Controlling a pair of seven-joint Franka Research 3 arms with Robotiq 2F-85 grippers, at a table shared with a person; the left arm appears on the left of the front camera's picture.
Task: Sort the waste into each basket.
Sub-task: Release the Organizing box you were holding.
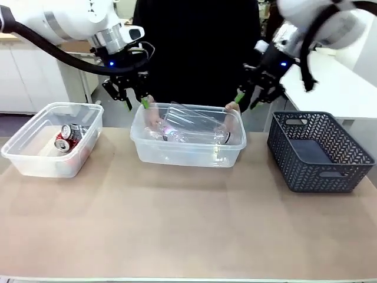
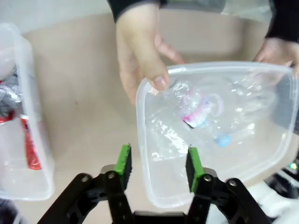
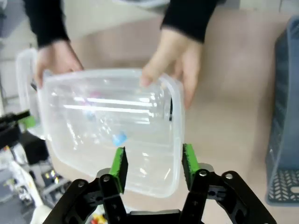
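Observation:
A clear tub [image 1: 188, 155] in the middle of the table holds clear plastic bottles [image 1: 194, 127]. A person's hands [image 1: 149, 114] grip it at both short ends. My left gripper [image 1: 136, 99] hangs open just above its left end, and my right gripper [image 1: 247, 99] is open above its right end. In the left wrist view the left gripper [image 2: 159, 162] frames the tub's side wall [image 2: 145, 154], with a crumpled bottle [image 2: 198, 109] inside. From the right wrist, the right gripper [image 3: 154, 165] frames the tub's rim [image 3: 178, 140]. A second clear tub [image 1: 35, 164] at the left holds red-and-silver cans [image 1: 68, 138].
A dark grey lattice basket [image 1: 318, 153] stands at the right of the table, with nothing showing inside it. The person stands at the far edge behind the middle tub. The near half of the brown table [image 1: 177, 224] is bare.

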